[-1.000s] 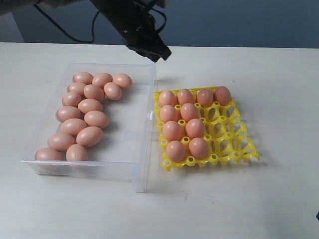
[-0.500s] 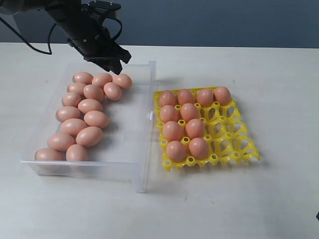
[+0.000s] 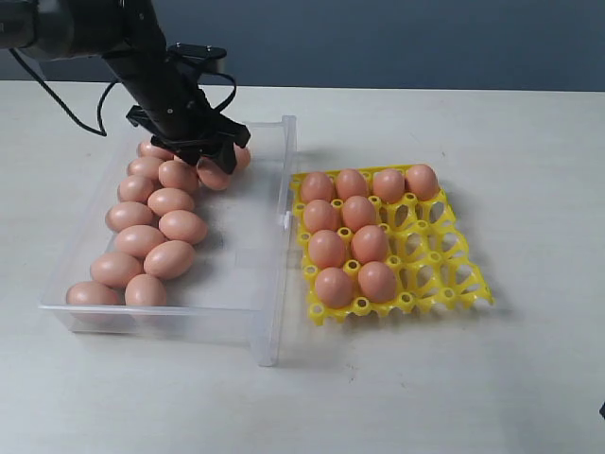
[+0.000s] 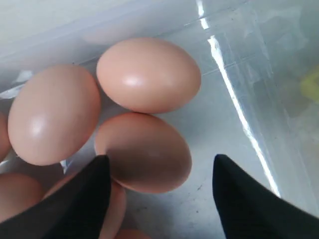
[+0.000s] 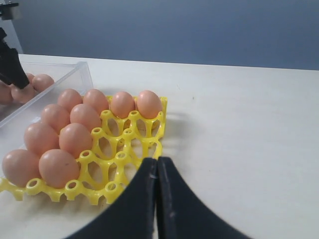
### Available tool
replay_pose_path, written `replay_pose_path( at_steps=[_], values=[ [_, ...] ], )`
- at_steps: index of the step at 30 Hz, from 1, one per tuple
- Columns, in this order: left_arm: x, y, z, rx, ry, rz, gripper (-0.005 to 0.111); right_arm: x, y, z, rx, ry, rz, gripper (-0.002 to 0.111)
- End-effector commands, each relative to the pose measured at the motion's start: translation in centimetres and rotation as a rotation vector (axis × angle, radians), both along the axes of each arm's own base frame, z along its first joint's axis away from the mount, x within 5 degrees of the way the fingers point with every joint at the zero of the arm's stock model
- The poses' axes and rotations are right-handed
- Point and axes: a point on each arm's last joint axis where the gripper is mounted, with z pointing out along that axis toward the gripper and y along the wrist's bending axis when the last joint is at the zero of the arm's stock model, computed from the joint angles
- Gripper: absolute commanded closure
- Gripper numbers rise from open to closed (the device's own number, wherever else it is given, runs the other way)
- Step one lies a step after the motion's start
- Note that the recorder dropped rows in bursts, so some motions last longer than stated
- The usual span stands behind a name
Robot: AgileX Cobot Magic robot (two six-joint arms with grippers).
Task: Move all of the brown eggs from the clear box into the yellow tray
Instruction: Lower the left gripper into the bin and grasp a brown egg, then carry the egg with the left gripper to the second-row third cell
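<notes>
Brown eggs [image 3: 170,200] fill the clear box [image 3: 248,248]; the left end effector [image 4: 159,167] hangs wide over one and must squeeze gently next.

Pale table [image 3: 529,378] under clear box [image 3: 248,248] and yellow tray [image 3: 444,248] (side by side)

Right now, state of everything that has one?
left gripper: jaws open, over a brown egg in the clear box.
right gripper: jaws shut, empty.
clear box: open-topped, partly full.
yellow tray: ten cups filled, six empty.
</notes>
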Motion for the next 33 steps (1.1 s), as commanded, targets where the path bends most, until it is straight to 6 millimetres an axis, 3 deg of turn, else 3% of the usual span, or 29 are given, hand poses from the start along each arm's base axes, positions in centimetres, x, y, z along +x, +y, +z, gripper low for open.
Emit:
replay_pose_path(
  at_steps=[1,5,8,10,16,18,24,33],
  values=[
    [0.2,0.0,-0.7,0.000,0.000,0.016,0.049,0.0,0.0,0.2,0.001,-0.016,0.001,0.107],
    [0.2,-0.3,-2.2,-0.006,0.036,0.012,0.048,0.0,0.0,0.2,0.001,-0.016,0.001,0.107],
    [0.3,-1.2,-2.8,-0.006,0.029,-0.002,0.035,0.0,0.0,0.2,0.001,-0.016,0.001,0.107],
    [0.3,-1.8,-2.8,-0.007,0.015,-0.010,0.035,0.0,0.0,0.2,0.001,-0.016,0.001,0.107],
    [0.2,-1.9,-2.8,-0.007,0.016,-0.014,0.065,0.0,0.0,0.2,0.001,-0.016,0.001,0.107],
    [0.1,-1.9,-2.8,-0.006,0.031,-0.018,0.083,0.0,0.0,0.2,0.001,-0.016,0.001,0.107],
    [0.0,-1.9,-1.9,-0.005,0.016,-0.037,0.106,0.0,0.0,0.2,0.001,-0.016,0.001,0.107],
    [-0.6,-2.2,4.1,-0.041,-0.153,-0.133,0.107,0.0,0.0,0.2,0.001,-0.016,0.001,0.107]
  ],
)
